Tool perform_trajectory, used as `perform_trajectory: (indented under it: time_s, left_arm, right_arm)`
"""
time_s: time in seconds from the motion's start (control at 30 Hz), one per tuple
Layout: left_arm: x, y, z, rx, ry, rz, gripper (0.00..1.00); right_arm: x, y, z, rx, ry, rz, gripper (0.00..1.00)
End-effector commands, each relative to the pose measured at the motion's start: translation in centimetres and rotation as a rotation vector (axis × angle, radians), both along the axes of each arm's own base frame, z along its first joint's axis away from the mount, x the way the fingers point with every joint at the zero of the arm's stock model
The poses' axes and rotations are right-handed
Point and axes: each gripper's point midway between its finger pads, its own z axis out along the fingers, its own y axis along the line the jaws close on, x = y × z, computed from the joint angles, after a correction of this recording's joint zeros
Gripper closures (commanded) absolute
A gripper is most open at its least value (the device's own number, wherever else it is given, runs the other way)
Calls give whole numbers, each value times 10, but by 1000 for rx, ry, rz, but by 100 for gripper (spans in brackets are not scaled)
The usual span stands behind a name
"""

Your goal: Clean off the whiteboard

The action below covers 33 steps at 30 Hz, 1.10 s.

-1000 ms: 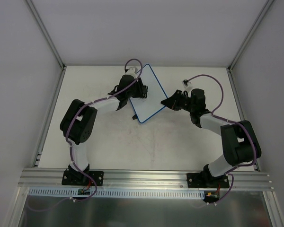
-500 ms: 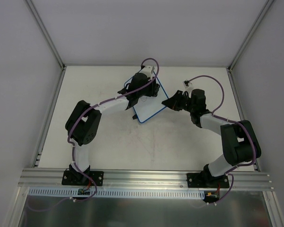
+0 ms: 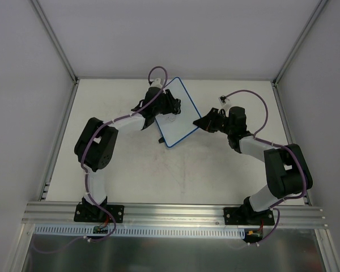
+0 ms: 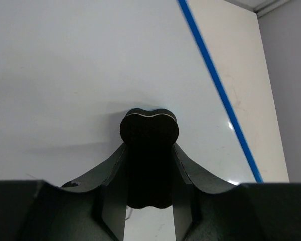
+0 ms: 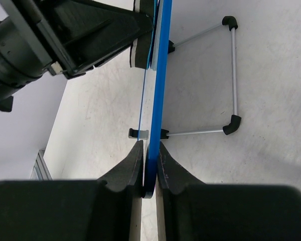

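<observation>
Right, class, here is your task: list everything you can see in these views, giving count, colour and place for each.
board: one, white with blue rim, propped at the table's back middle
eraser: one, black, pressed on the board's face
stand: one, silver wire with black feet, behind the board
table: one, off-white, scuffed, under everything
rail: one, silver, near edge, carrying the arm bases
left gripper: one, black, shut on the eraser
right gripper: one, black, shut on the board's edge
</observation>
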Motion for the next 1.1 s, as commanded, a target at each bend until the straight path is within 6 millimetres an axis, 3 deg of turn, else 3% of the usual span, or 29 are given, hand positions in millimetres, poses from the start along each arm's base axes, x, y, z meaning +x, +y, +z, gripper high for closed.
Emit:
perform_trajectory:
  time_s: [0.0, 0.17, 0.33, 0.67, 0.87, 1.07]
  left_arm:
    - [-39, 48, -115, 82, 367, 88, 100]
    - [-44, 54, -115, 48, 395, 115, 100]
    - [-47, 77, -127, 9, 467, 146, 100]
    - [-44, 106, -131, 87, 429, 238, 100]
    - [-48, 108, -131, 129, 449, 210, 100]
    - [-51, 125, -134, 223, 465, 251, 100]
  right_arm:
    - [-29, 26, 6, 9, -60, 187, 100]
    - [-29, 26, 7, 11, -63, 185, 100]
    - [-27, 26, 7, 17, -57, 181, 100]
    - [-25, 25, 5, 23, -52, 179, 100]
    - [-24, 25, 6, 25, -53, 177, 100]
    - [-24, 24, 3, 29, -45, 175, 100]
